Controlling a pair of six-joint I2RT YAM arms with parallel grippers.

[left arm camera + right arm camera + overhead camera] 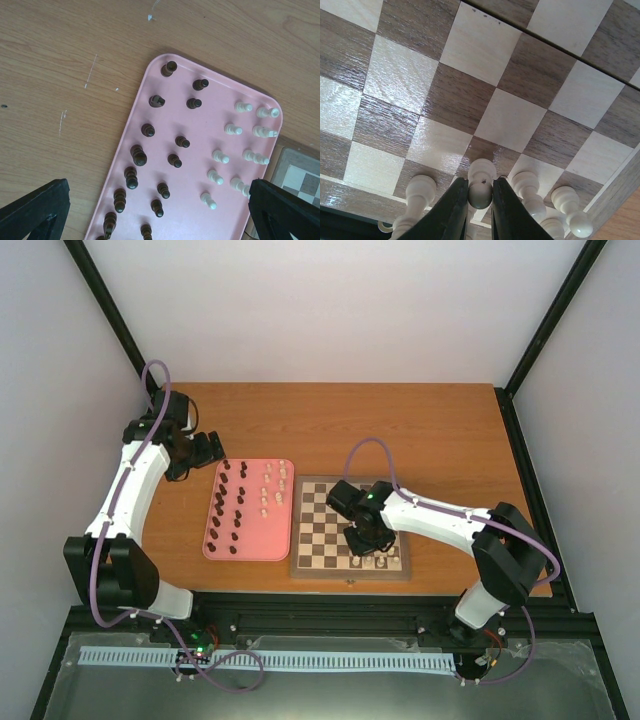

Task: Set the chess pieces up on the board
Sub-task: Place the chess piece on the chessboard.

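The right gripper (368, 546) is held low over the board (322, 526), at the board's near edge and toward its right-hand corner. In the right wrist view its fingers (451, 212) are seen clamped on a cream chess piece (482, 175), which is upright over the board's second-nearest row of squares. Whether the foot of that piece rests on the square cannot be told, as it is hidden by the fingers. Other cream pieces (420, 192) are stood upright in the two nearest rows, one to the left of the held piece and the rest to its right, toward the board's corner.

A pink tray (255, 540) is laid on the table (440, 430) just beside the board's left edge. Dark chess pieces (139, 156) are stood in loose columns on the half of the tray farther from the board. Cream chess pieces (220, 156) are stood on the half nearer the board.

The left gripper (207, 448) is held well apart from the board, to its left and beyond the tray's far corner. Its fingers (35, 210) are spread wide, with nothing gripped between them.
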